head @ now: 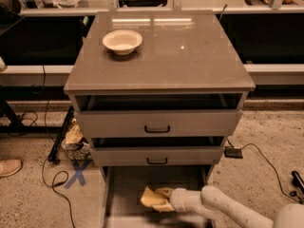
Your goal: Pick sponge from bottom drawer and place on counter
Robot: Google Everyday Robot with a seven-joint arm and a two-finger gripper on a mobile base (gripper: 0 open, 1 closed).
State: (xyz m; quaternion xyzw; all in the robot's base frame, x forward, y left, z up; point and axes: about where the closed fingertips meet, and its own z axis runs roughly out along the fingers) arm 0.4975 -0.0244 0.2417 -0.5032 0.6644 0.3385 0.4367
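The pale-yellow sponge is held curled in the open bottom drawer, near its front middle. My gripper reaches into the drawer from the right on a white arm, and its fingers are closed on the sponge's right edge. The sponge is lifted, well clear of the drawer floor. The grey-brown counter tops the cabinet above.
A cream-white bowl stands on the counter's back left. The two upper drawers stand slightly pulled out above the bottom drawer. Cables, a crumpled bag, a blue tape cross and a shoe lie on the floor to the left.
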